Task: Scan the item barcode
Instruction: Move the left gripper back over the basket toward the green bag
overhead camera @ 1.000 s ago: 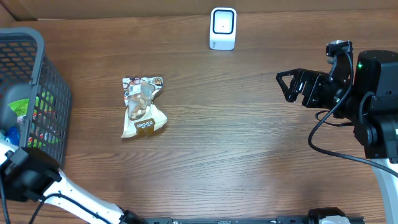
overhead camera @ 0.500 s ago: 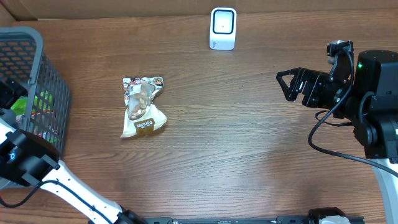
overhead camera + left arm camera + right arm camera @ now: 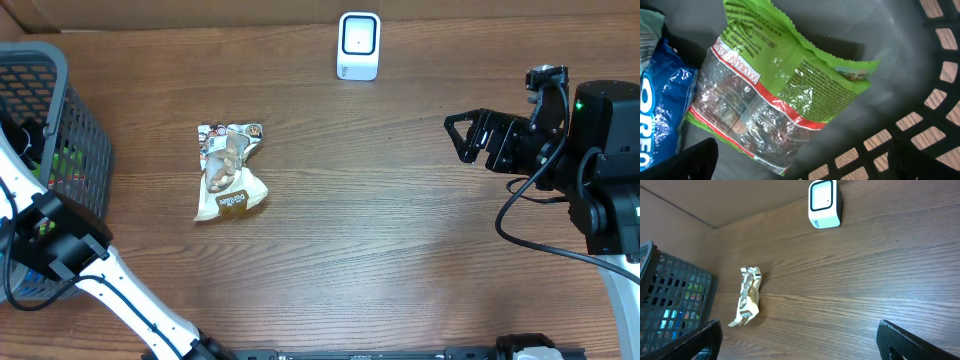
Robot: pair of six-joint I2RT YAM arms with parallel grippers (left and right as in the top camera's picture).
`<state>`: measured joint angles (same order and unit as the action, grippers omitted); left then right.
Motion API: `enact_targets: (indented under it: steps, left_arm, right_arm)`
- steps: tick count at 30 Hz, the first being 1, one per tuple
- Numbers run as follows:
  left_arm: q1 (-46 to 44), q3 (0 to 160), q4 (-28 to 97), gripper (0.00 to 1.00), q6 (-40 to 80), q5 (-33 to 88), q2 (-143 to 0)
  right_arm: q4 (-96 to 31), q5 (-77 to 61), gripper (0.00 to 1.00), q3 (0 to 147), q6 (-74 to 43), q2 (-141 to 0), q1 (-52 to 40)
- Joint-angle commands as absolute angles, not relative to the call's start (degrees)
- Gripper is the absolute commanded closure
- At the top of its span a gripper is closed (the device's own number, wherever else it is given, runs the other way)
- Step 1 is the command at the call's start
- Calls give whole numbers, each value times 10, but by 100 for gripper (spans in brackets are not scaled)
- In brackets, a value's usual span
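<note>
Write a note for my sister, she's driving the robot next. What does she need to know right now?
Left gripper: open, empty, down inside the basket above a green packet. A blue Oreo pack lies beside it.
Right gripper: open, empty, hovering over the right side of the table.
Scanner: at the far edge, nothing in front of it.
Snack pouch: lying on the table near the basket; can't tell if it was scanned.
Done: nothing is held.
Left: grab an item and show its barcode to the scanner.
</note>
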<state>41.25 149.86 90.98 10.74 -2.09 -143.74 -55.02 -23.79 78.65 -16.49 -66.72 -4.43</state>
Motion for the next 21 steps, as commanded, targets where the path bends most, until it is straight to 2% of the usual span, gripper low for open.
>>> enact_targets:
  steps: [1,9,18,21]
  left_arm:
    - [419,1502,912,0,101,-38,-1442]
    - [419,1520,934,2,103,-15,-1399]
    - [419,1528,958,2,105,-28,-1203]
    - [419,1527,968,6,105,-46,-1158]
  right_arm:
    - [-548,-243,1,802,-166,-666,-41]
    - [-548,-243,1,802,-166,-666,-41]
    - [-548,-243,1,802,-166,-666,-41]
    - [-548,-243,1,802,-166,-666,-41]
